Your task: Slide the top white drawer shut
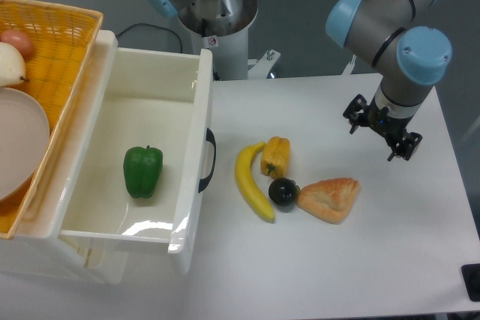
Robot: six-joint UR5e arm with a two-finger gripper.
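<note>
I have the top white drawer (112,110) pulled fully out at nine o'clock, its black handle (208,160) facing the food. My gripper (381,131) hangs at three o'clock, well apart, fingers spread and empty. My worry is sweeping the banana (253,182) or yellow pepper (276,157) on the way across. The drawer holds one green pepper (142,171); the orange wicker basket (52,43) holds a plate (19,144) and an onion (16,41).
</note>
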